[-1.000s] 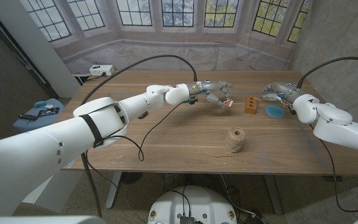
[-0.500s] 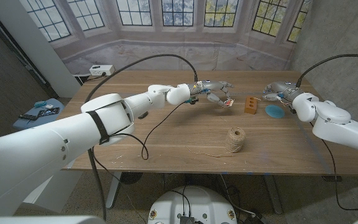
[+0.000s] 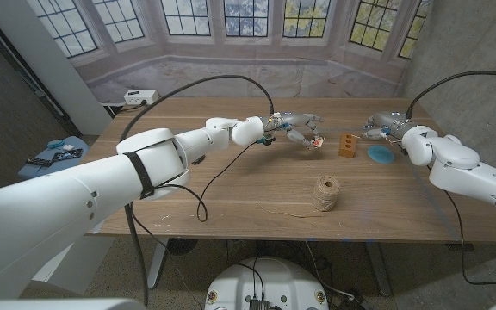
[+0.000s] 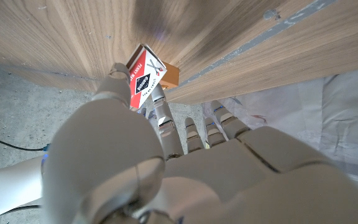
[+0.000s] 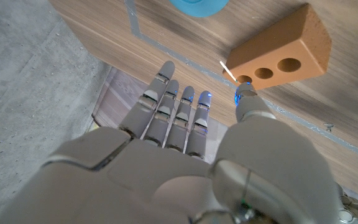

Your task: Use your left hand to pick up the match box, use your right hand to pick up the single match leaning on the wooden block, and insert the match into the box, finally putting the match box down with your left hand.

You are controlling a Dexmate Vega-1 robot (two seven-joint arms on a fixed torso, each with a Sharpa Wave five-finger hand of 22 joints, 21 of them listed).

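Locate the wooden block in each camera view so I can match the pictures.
Head view: the wooden block stands right of centre on the far half of the table, beside the blue disc.
Left wrist view: its orange-brown corner peeks out behind the match box.
Right wrist view: it lies ahead of the right robot hand, three holes showing.
Shared landmark: the block itself.

This is looking like a robotics lab or test room dressed up as a home. A printed backdrop of leaded bay windows (image 3: 231,26) is hanging behind the wooden worktop (image 3: 231,185) at twelve o'clock, creasing where it meets the bare concrete floor (image 3: 24,146). A grey concrete wall (image 3: 472,52) is standing at two o'clock. Black cables (image 3: 222,82) are trailing across the worktop, and a white power strip (image 3: 141,96) is sitting at eleven o'clock beyond its far edge.
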